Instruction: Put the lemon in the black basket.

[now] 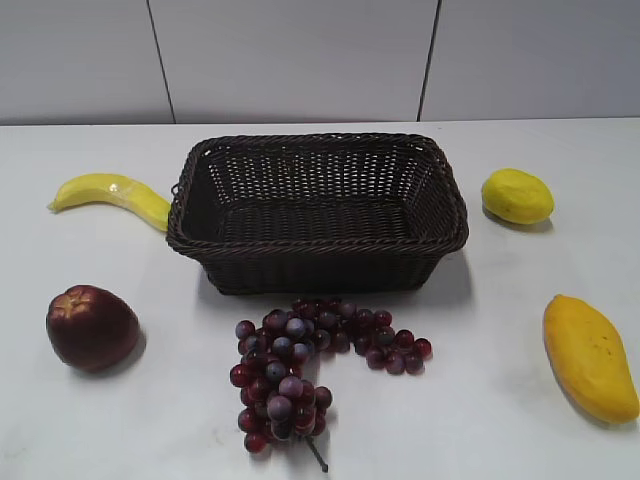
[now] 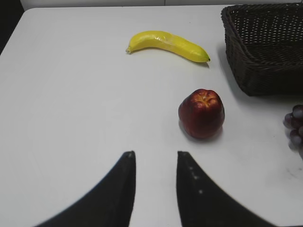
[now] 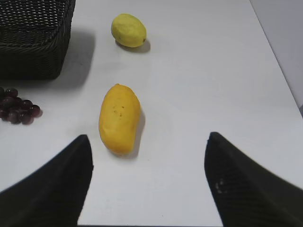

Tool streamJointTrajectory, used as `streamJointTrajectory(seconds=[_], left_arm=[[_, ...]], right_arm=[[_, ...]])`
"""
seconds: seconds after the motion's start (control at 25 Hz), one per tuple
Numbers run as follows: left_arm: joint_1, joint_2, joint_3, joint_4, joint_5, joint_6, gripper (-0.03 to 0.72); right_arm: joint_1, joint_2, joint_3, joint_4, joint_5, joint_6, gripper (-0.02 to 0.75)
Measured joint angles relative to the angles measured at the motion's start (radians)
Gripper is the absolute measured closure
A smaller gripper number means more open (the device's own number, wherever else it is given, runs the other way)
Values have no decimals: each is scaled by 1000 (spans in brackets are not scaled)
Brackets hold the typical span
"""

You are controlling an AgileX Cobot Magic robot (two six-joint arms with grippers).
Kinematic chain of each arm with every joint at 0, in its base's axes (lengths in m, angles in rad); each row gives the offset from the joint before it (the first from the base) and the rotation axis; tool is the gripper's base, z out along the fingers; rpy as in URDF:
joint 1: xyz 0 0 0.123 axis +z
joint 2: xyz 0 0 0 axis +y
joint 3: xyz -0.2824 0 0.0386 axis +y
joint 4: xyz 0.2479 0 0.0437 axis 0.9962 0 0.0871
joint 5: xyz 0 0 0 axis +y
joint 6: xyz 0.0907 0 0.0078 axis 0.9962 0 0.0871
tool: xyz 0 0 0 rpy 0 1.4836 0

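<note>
The lemon (image 1: 517, 195) lies on the white table just right of the black basket (image 1: 317, 244), which stands empty at the table's middle. In the right wrist view the lemon (image 3: 128, 30) sits far ahead, beyond the mango, with the basket's corner (image 3: 33, 52) at the upper left. My right gripper (image 3: 147, 142) is open wide and empty, well short of the lemon. My left gripper (image 2: 155, 156) is open and empty above bare table, near the apple; the basket (image 2: 265, 52) shows at its upper right. Neither gripper shows in the exterior view.
A mango (image 1: 588, 356) lies front right, also in the right wrist view (image 3: 119, 118). A banana (image 1: 112, 194) lies left of the basket. A red apple (image 1: 91, 326) sits front left. A bunch of dark grapes (image 1: 305, 362) lies before the basket.
</note>
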Motion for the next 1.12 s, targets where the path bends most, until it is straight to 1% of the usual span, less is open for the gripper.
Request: streamJointTrajectory(seconds=[0.28,0.36,0.44,0.56,0.76,0.84,0.92,1.0,1.12], left_arm=[[0,0,0,0,0,0,453],[0,0,0,0,0,0,453],[0,0,0,0,0,0,453],[0,0,0,0,0,0,453],[0,0,0,0,0,0,453],[0,0,0,0,0,0,453],[0,0,0,0,0,0,453],[0,0,0,0,0,0,453],[0,0,0,0,0,0,453]], right_arm=[[0,5,-4,0,-5,0,141],[0,46,-19,0,-44,1,141],[0,111,-26,0,-128,1,141],[0,252,-29,0,-301,1,141],[0,551,-29,0,-610,1,143],[0,677,-36,1,-696,1,143],[0,818,-64,2,-742,1,143],[0,952,-118,2,-758,2,143],[0,1155,-246,2,-763,2,143]])
